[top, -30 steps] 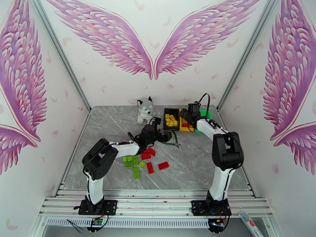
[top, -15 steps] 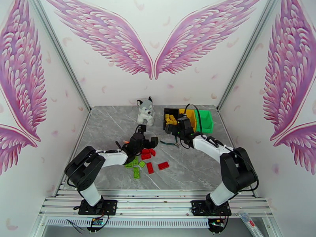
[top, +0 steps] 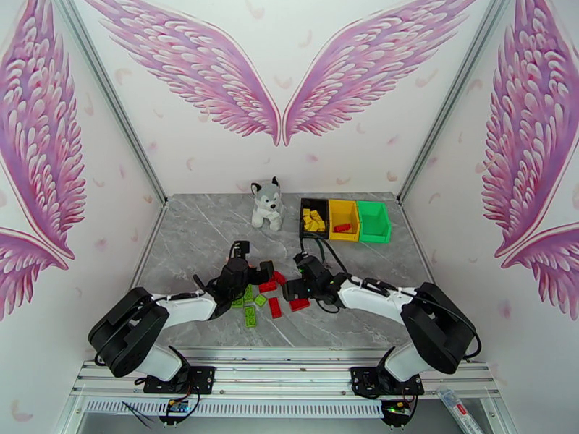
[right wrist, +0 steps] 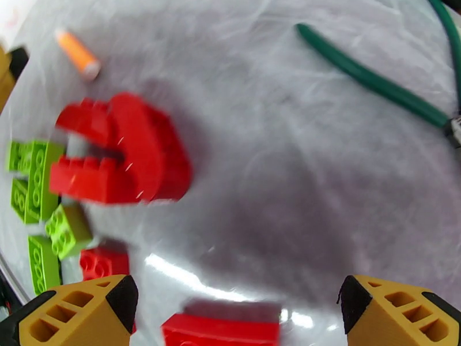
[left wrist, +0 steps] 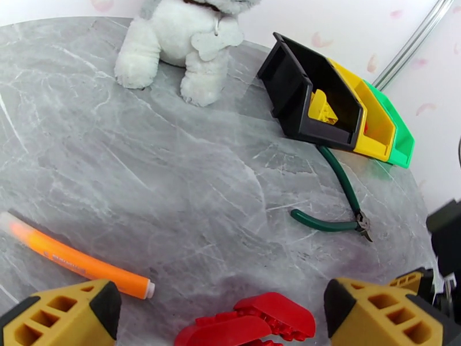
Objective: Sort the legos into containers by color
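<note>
Top external view gives us three containers (top: 343,237) at one o'clock on the grey marble bench (top: 195,233): yellow legos (top: 314,220) in the black one, one red in the yellow. Mid-bench we count five red bricks (top: 275,307) and at least four green bricks (top: 250,316). White walls (top: 282,168) carry pink wings (top: 195,59). Right hand (top: 295,292), over a red brick, and left hand (top: 259,275), at its nine o'clock, both gape wide, empty.

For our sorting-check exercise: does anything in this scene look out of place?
Yes: yellow bricks lie in the black bin, and a red brick lies in the yellow bin, so brick and bin colours differ.
</note>
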